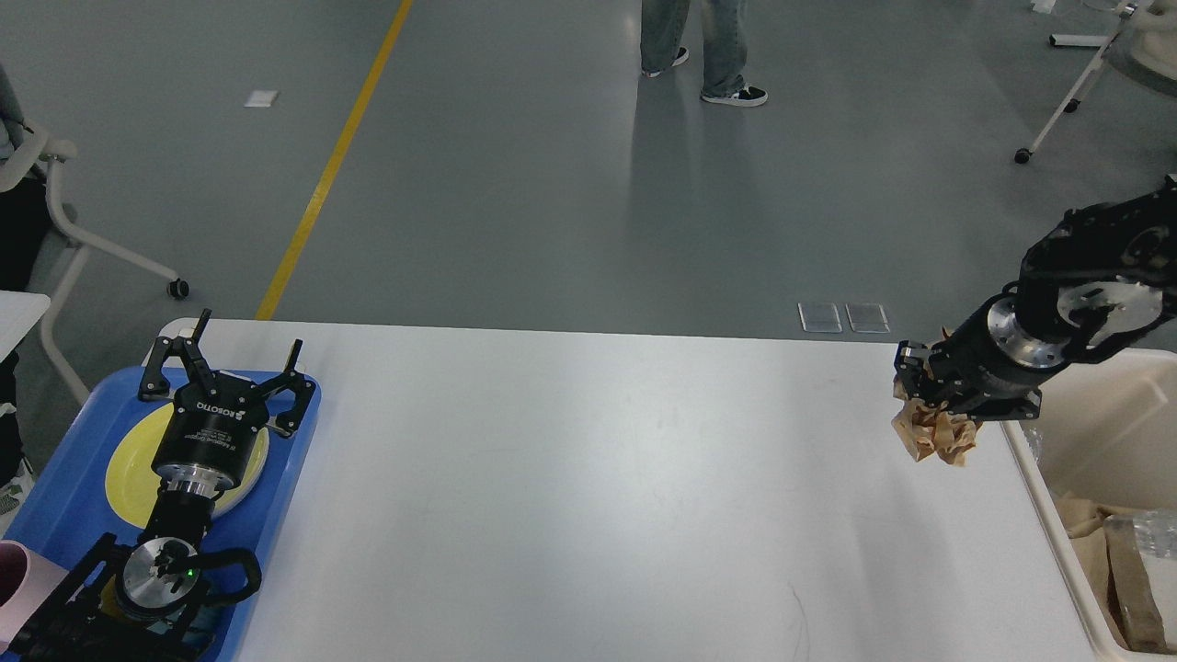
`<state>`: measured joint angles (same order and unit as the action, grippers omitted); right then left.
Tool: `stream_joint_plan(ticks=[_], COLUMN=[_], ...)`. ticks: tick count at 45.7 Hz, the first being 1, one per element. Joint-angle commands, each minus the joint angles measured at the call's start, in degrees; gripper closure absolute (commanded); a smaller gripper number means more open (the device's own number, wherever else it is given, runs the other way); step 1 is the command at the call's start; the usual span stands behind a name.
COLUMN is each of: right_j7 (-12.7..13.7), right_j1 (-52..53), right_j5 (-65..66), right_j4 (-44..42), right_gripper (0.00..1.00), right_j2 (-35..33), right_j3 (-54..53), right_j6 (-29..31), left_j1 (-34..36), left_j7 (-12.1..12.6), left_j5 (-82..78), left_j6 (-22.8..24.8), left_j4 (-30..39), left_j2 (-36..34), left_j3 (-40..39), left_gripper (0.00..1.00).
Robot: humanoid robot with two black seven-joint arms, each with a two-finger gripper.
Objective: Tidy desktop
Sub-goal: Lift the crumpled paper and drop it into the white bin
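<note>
The white desktop [588,478] fills the lower part of the head view. My right gripper [924,391] is shut on a crumpled brown paper wad [933,434] and holds it in the air above the desktop's right end, just left of the cream-beige bin [1048,496]. My left gripper [221,363] is open and empty, its fingers spread above the far end of the blue tray [69,487], over the yellow plate [129,469].
The bin holds brown paper scraps [1117,561] and a clear plastic item. A pink cup [23,575] sits at the tray's near left. A person's legs [703,46] stand on the floor beyond the table. Chairs stand at far left and right.
</note>
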<state>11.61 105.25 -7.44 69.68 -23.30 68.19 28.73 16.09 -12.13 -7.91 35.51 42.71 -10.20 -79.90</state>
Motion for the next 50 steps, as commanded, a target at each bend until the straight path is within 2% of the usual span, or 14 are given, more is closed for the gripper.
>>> stream_joint_plan(ticks=[1,7,18,26,31,38,46,50], right_j7=[-0.01,0.17,1.31,1.22,1.22,1.22,0.79,0.61], right_j1=[9.26,19.02,27.55,29.05,28.70,21.59,7.63,-2.12], right_j5=[-1.69,-4.07,-4.07,-3.81,-3.89,-3.02,-3.01,-3.01], right_j4=[6.95,13.20,21.72,22.52,21.73,16.12,-1.98,-9.19], right_gripper=[1.00,1.00,1.00,1.00,1.00,1.00,1.00,1.00], right_j2=[-0.08,-1.04,-2.54,-3.15,-5.17,-14.39,-20.11,-22.22], right_j3=[1.95,5.11,9.94,14.25,16.89,19.09,17.16,12.78], right_j6=[1.06,2.47,4.93,5.55,3.35,-4.38,-4.82,-5.62], left_j1=[0.00,0.00,0.00,0.00,0.00,0.00,0.00,0.00], left_j7=[0.00,0.00,-0.09,-0.09,-0.09,-0.09,-0.09,-0.09], left_j5=[0.00,0.00,0.00,0.00,0.00,0.00,0.00,0.00], left_j6=[0.00,0.00,0.00,0.00,0.00,0.00,0.00,0.00], left_j4=[0.00,0.00,0.00,0.00,0.00,0.00,0.00,0.00], left_j2=[0.00,0.00,0.00,0.00,0.00,0.00,0.00,0.00], left_j3=[0.10,0.01,0.10,0.10,0.10,0.10,0.10,0.10], left_gripper=[0.04,0.04,0.04,0.04,0.04,0.04,0.04,0.04])
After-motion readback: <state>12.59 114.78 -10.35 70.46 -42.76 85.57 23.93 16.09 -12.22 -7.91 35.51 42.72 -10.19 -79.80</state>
